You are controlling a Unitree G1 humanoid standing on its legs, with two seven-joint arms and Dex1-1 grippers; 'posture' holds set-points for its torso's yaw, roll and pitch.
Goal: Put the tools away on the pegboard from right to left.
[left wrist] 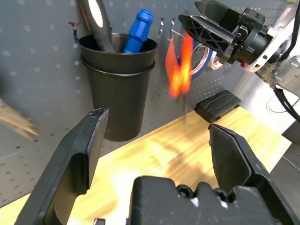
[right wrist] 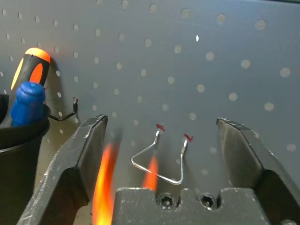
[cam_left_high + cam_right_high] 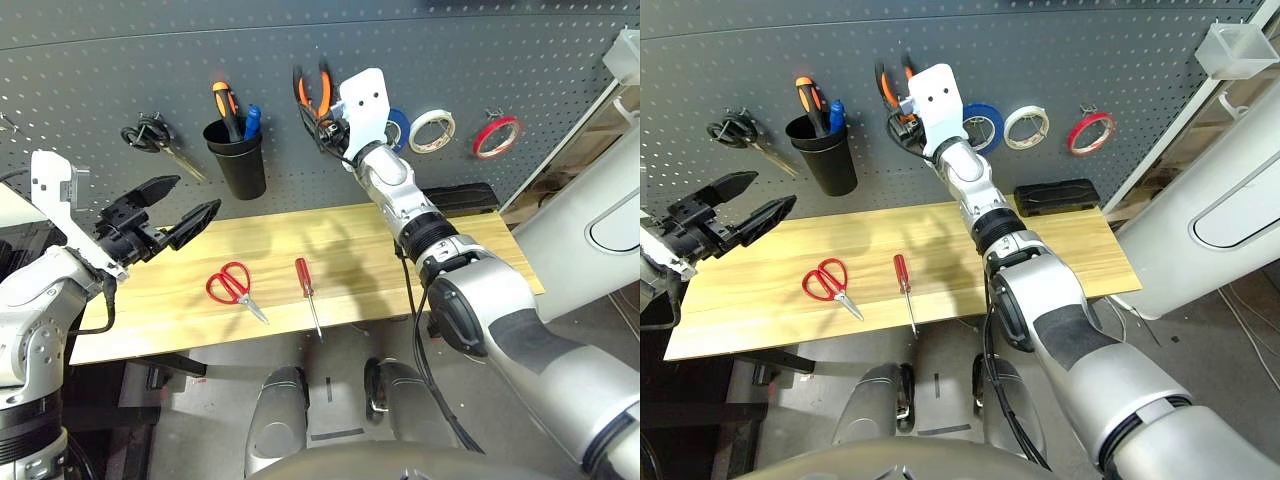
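Note:
The orange-and-black pliers point(image 3: 312, 93) hang against the pegboard point(image 3: 470, 60), and my right gripper point(image 3: 332, 126) stands open right at them. In the right wrist view they are orange blurs point(image 2: 104, 180) between the spread fingers, below a wire hook point(image 2: 161, 157). A red tape ring point(image 3: 497, 135) hangs on the pegboard at the far right. On the wooden table point(image 3: 470, 245) lie the red-handled scissors point(image 3: 231, 284) and the red-handled screwdriver point(image 3: 305, 285). My left gripper point(image 3: 190, 197) hovers open over the table's left part, holding nothing.
A black cup point(image 3: 238, 160) on the pegboard holds an orange-and-black handle and a blue one. Black-handled scissors point(image 3: 150, 134) hang at the left. Blue tape point(image 3: 399, 122) and white tape point(image 3: 432, 130) hang beside the red ring. A black block point(image 3: 1056, 195) sits at the table's back right.

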